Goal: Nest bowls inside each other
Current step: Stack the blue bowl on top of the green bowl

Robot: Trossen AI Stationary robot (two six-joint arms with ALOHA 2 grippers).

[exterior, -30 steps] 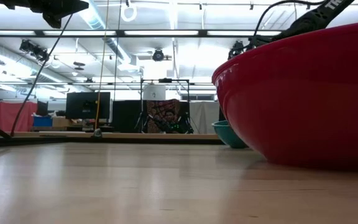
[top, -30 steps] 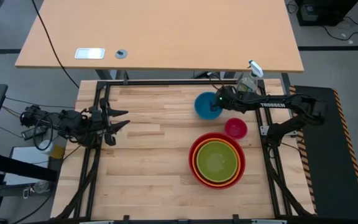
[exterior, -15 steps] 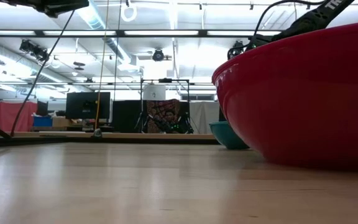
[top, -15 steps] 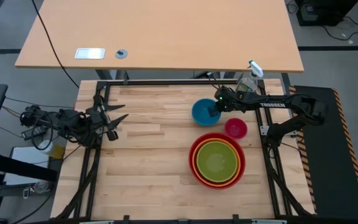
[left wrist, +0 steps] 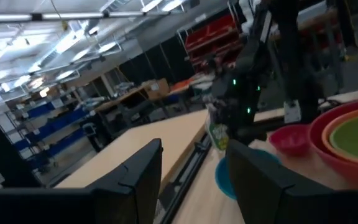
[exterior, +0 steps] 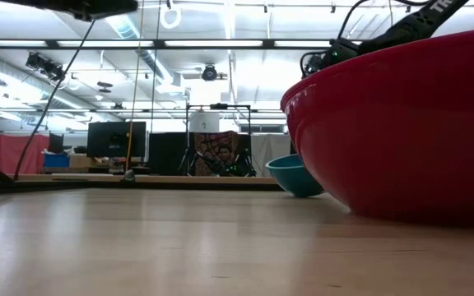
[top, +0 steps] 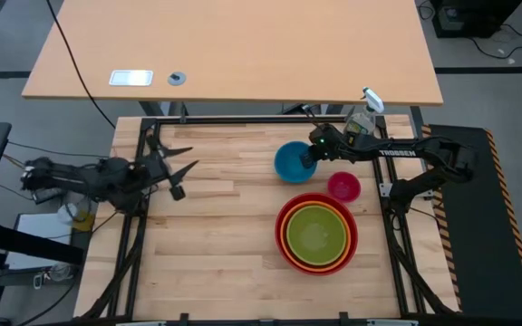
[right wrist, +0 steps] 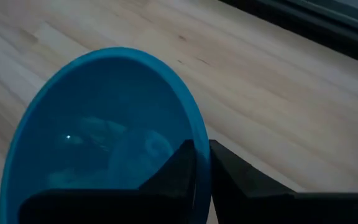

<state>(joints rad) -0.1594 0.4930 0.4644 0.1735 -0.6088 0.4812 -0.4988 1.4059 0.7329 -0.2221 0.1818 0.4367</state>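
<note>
The blue bowl sits mouth up at the table's far right, with my right gripper shut on its right rim. The small pink bowl stands on its base just to the right and nearer. Nearer still, the green bowl lies nested in the orange bowl, which lies in the red bowl. My left gripper hovers open and level over the table's left edge, holding nothing. My right gripper pinches the blue bowl's rim on the side toward the table's right, one finger inside the bowl and the other outside. The fingers slant down from the right. The bowl's underside appears to be on the table, the held side slightly higher.
A clear spray bottle stands at the far right corner, just behind my right arm. A black frame borders the table. The middle and near left of the wooden table hold nothing.
My right gripper has turned at the wrist, and the blue bowl has tipped only slightly, sliding a little toward the table's left and near edges. My left gripper has rolled and shifted slightly toward the table's right.
</note>
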